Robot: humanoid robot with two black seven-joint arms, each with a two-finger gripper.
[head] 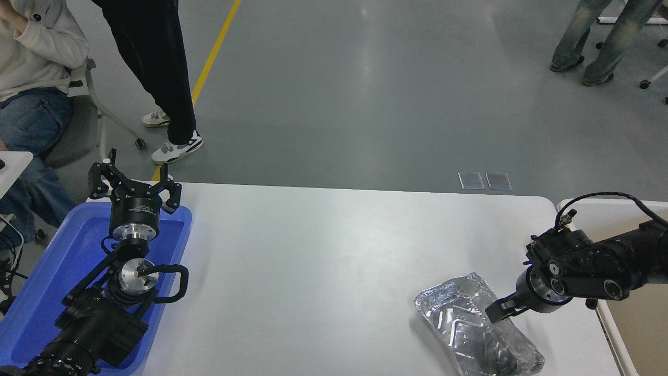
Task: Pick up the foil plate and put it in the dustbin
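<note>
The foil plate (472, 329), shiny and crinkled, lies near the table's front right corner. My right gripper (497, 312) comes in from the right edge and sits low at the plate's right rim, touching or almost touching it; its jaw tips are visible from this angle. The dustbin (639, 334), a beige tub with a cream rim, stands just past the table's right edge, partly behind my right arm. My left gripper (134, 183) is open and empty, parked over the blue tray at the lower left.
A blue tray (47, 282) lies at the white table's (334, 261) left edge under my left arm. A person sits at the upper left, one stands beside them, and another person's legs show at the upper right.
</note>
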